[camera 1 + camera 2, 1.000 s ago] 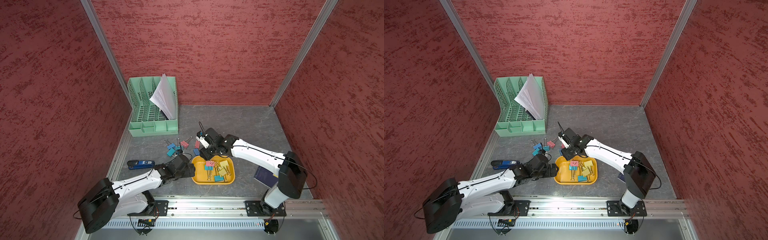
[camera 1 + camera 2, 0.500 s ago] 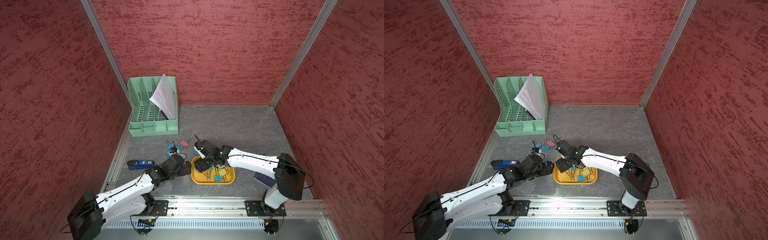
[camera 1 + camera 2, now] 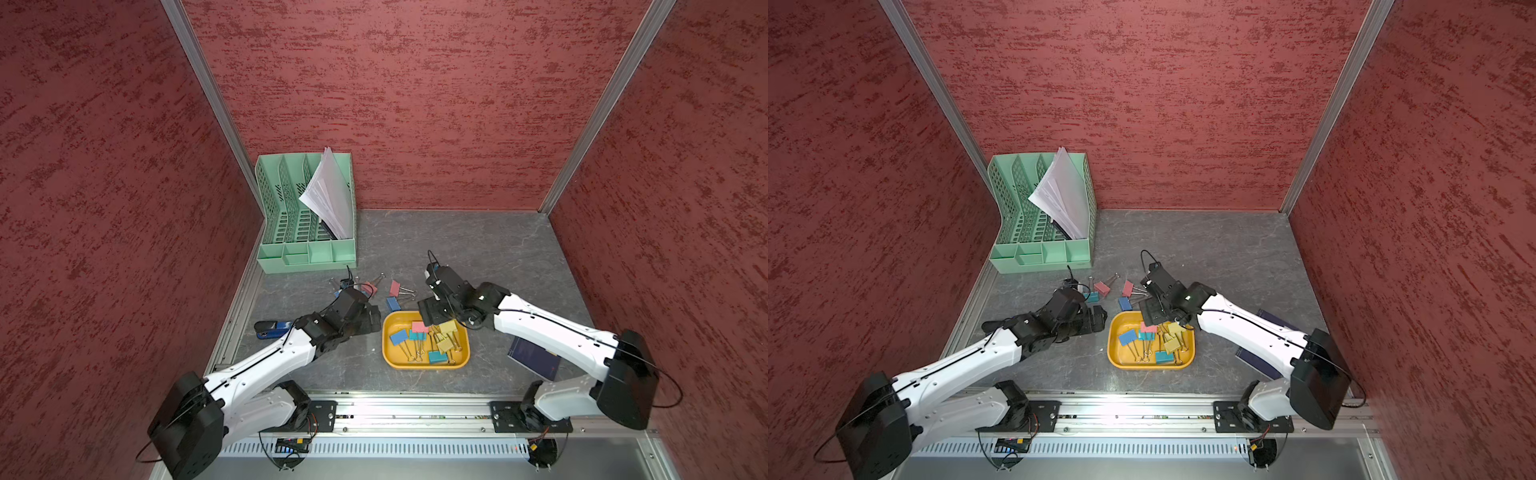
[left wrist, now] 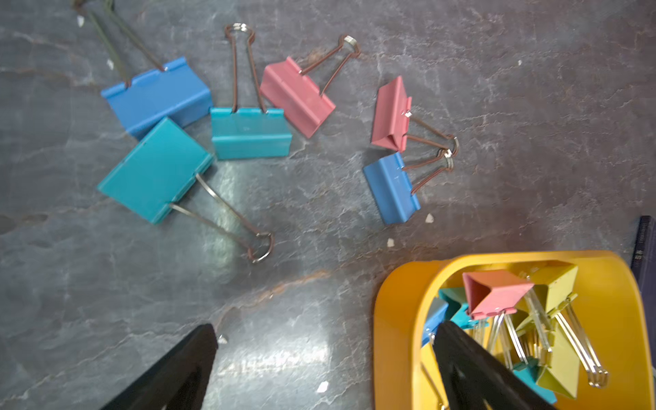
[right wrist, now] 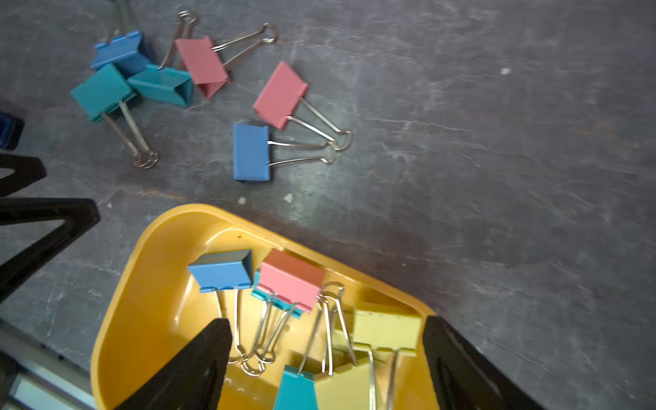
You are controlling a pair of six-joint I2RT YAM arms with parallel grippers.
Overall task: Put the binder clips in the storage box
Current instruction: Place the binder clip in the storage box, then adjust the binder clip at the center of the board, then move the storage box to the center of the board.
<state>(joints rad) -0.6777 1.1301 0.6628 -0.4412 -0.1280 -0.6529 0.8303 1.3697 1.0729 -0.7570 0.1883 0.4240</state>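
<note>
The storage box (image 3: 385, 345) (image 3: 1110, 345) is a shallow yellow tray at the front middle of the table. Several binder clips lie in it, among them a blue clip (image 5: 222, 271), a pink clip (image 5: 291, 278) and a yellow clip (image 5: 387, 326). Several more lie loose on the table just behind it, such as a pink clip (image 3: 395, 288) (image 4: 390, 115) and a blue clip (image 3: 392, 303) (image 4: 390, 188). My right gripper (image 3: 430, 316) (image 5: 327, 323) hangs open over the box's far edge and holds nothing. My left gripper (image 3: 372, 320) (image 4: 326, 330) stands open and empty at the box's left corner.
A mint-green file organizer (image 3: 307, 249) holding papers stands at the back left. A blue-and-black stapler (image 3: 270, 328) lies left of my left arm. A dark blue notebook (image 3: 534, 359) lies under my right arm. Red walls close in three sides.
My right gripper moved from above the loose clips to the box and its jaws opened wide. My left arm drew back a little, then came forward to the box's left corner.
</note>
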